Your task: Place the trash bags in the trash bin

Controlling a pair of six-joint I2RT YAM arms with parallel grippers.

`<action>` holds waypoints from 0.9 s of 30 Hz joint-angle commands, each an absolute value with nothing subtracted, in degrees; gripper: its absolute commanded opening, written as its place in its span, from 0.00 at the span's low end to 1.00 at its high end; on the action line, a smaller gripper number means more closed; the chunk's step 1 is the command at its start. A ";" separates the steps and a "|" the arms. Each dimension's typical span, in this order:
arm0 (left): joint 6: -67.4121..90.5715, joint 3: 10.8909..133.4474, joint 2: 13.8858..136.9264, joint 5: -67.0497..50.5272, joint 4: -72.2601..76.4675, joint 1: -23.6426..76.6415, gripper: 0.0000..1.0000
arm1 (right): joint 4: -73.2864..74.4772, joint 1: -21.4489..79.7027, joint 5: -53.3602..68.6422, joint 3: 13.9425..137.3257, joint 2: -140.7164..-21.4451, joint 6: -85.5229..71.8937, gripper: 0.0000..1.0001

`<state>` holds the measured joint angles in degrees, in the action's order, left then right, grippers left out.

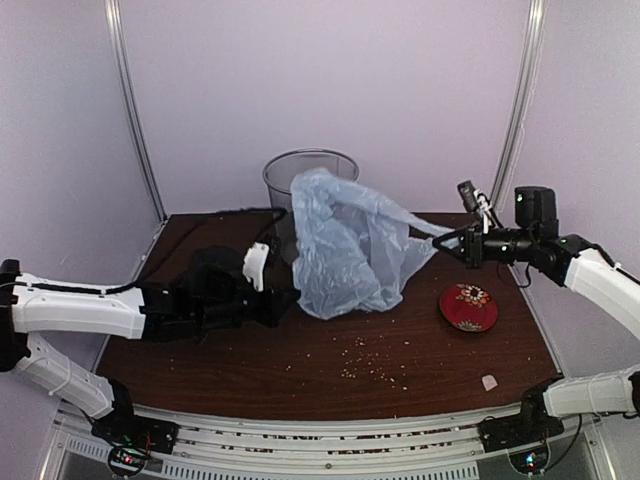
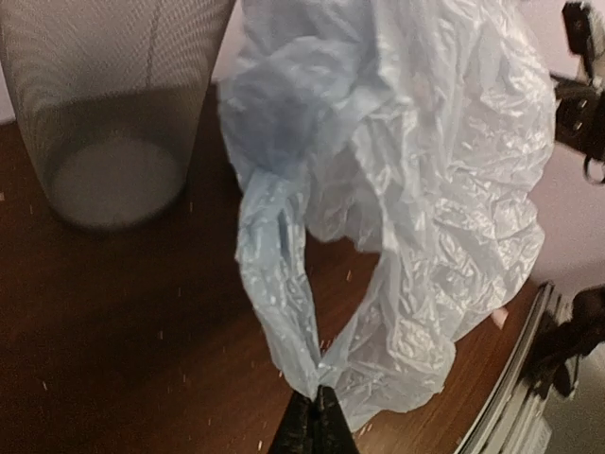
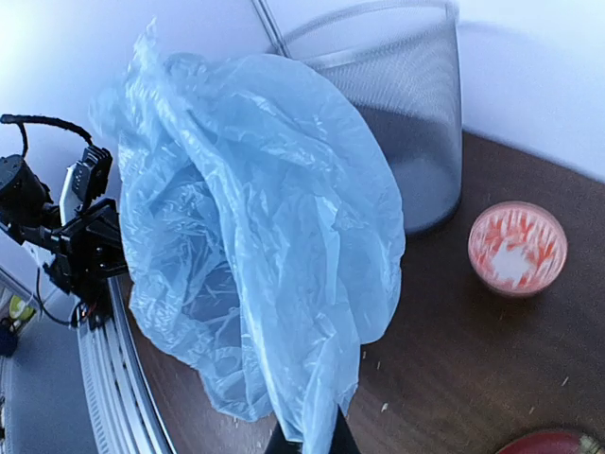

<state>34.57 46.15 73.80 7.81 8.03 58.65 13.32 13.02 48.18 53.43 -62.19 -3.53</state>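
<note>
The trash bag (image 1: 345, 245), a thin pale blue, wrinkly sheet, hangs stretched between my two grippers just in front of the trash bin (image 1: 310, 172). The bin is a grey wire-mesh basket standing upright at the back of the table. My left gripper (image 1: 287, 300) is shut on the bag's lower left edge, and in the left wrist view its tips (image 2: 317, 405) pinch a gathered corner of the bag (image 2: 416, 189). My right gripper (image 1: 442, 240) is shut on the right edge, where the film (image 3: 255, 236) runs down into the jaws (image 3: 317, 443). The bag's top reaches the bin's rim.
A flat red dish (image 1: 468, 306) lies on the dark wooden table right of the bag. A small red-patterned bowl (image 3: 517, 248) stands beside the bin (image 3: 397, 113). Crumbs (image 1: 370, 365) are scattered toward the front edge, and a small pale lump (image 1: 489, 382) lies at the front right.
</note>
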 commanded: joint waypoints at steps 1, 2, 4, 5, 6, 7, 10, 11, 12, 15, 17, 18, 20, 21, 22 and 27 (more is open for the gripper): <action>37.82 41.82 79.41 8.17 3.90 62.64 0.00 | 16.13 15.02 47.52 45.63 -63.43 1.10 0.00; 37.24 43.05 79.74 8.76 2.40 63.33 0.00 | 17.24 15.04 47.76 45.96 -63.64 1.74 0.00; 35.64 47.21 79.02 11.79 -1.66 64.05 0.00 | 19.55 15.08 47.95 49.63 -64.67 1.75 0.00; 34.17 50.44 78.06 14.23 -3.32 64.00 0.00 | 20.26 15.02 47.61 52.63 -65.72 0.54 0.00; 31.28 54.33 77.15 16.60 -4.24 63.99 0.00 | 20.26 15.03 47.00 56.87 -67.33 -1.36 0.00; 28.16 60.12 76.98 19.58 -5.51 63.92 0.00 | 20.16 15.03 45.89 61.61 -69.26 -3.51 0.00; 15.72 82.29 80.89 26.05 -10.81 63.81 0.00 | 20.49 14.74 44.20 83.83 -77.86 -9.27 0.00; 12.08 91.88 82.75 26.76 -12.03 63.93 0.00 | 20.54 14.55 45.14 95.16 -80.82 -10.74 0.00; 9.03 98.69 84.24 26.16 -12.42 64.18 0.00 | 20.67 14.51 45.95 103.92 -83.03 -12.76 0.00; -1.30 112.15 86.48 22.33 -10.97 70.02 0.00 | 8.51 15.08 54.94 116.89 -81.78 -22.47 0.00; -10.11 114.75 86.67 25.15 -10.79 77.70 0.00 | 4.17 16.23 56.71 115.61 -74.71 -20.84 0.00; -13.16 112.12 85.86 27.17 -10.78 80.52 0.00 | 4.20 16.68 57.53 111.72 -70.87 -15.28 0.00; -12.03 97.90 81.85 29.93 -9.52 82.10 0.00 | 18.11 18.59 56.14 104.85 -66.72 -1.12 0.00; -10.17 86.76 79.61 31.28 -6.74 82.09 0.00 | 24.27 19.51 53.37 97.53 -64.21 6.28 0.00; -7.65 75.36 77.84 32.69 -4.01 82.09 0.00 | 27.41 20.21 48.61 86.10 -61.39 12.89 0.00; 15.38 45.61 82.37 29.30 -5.68 85.22 0.00 | 36.63 22.66 32.81 46.82 -55.08 30.43 0.00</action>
<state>0.45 62.37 73.63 28.69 3.99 82.21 14.11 21.71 45.12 70.22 -46.50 12.03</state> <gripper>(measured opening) 0.005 0.015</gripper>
